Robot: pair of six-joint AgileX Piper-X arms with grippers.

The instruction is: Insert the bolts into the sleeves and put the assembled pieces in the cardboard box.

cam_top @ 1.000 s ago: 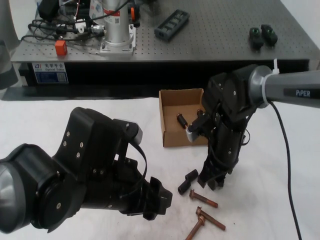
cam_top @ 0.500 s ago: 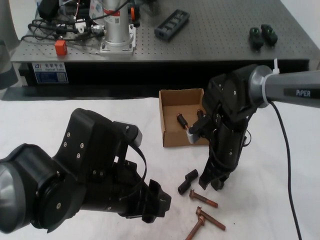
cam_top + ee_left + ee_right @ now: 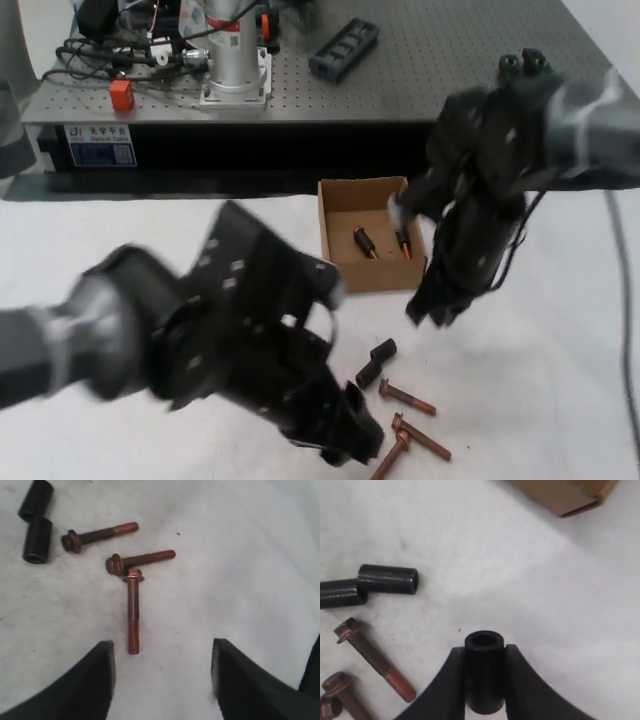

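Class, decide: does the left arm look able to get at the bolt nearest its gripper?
Probably yes: the left gripper is open, and that bolt lies uncovered just ahead of it; only a second bolt crowds its head.

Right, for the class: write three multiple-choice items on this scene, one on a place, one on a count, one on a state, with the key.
1. Where are the two loose sleeves? A in the box; B on the cloth, by the bolts; C on the bench.
2. How many loose bolts? A three; B one; C five.
3. The right gripper is: A open; B shut on a bolt; C shut on a sleeve.
Key: B, the left wrist view shows them beside the bolts; A, three lie there; C, a black sleeve sits between its fingers.
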